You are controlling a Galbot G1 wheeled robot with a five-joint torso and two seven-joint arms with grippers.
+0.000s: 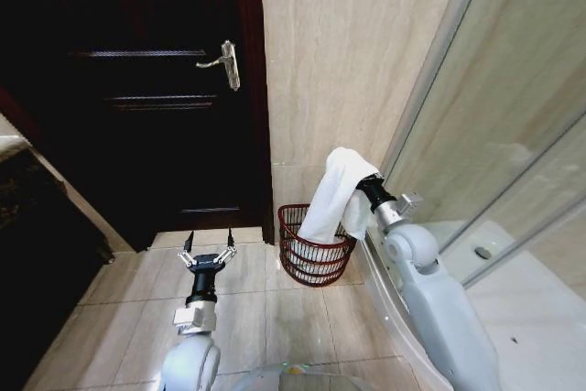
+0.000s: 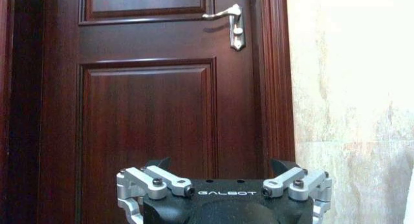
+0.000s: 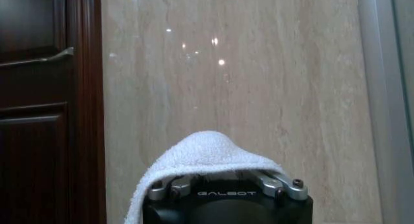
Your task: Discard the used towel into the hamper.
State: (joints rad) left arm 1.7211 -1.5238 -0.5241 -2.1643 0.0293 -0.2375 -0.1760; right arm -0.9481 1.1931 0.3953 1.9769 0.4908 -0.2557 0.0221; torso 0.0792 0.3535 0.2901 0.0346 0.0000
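Right end effector (image 1: 352,191), closed on the towel (image 1: 331,197) above the hamper (image 1: 314,246), should lower before releasing (left end effector (image 1: 209,243) idles open).

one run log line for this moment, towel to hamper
right gripper: shut on towel, held above hamper | towel: lower end hanging into hamper | left gripper: open, idle, low facing door
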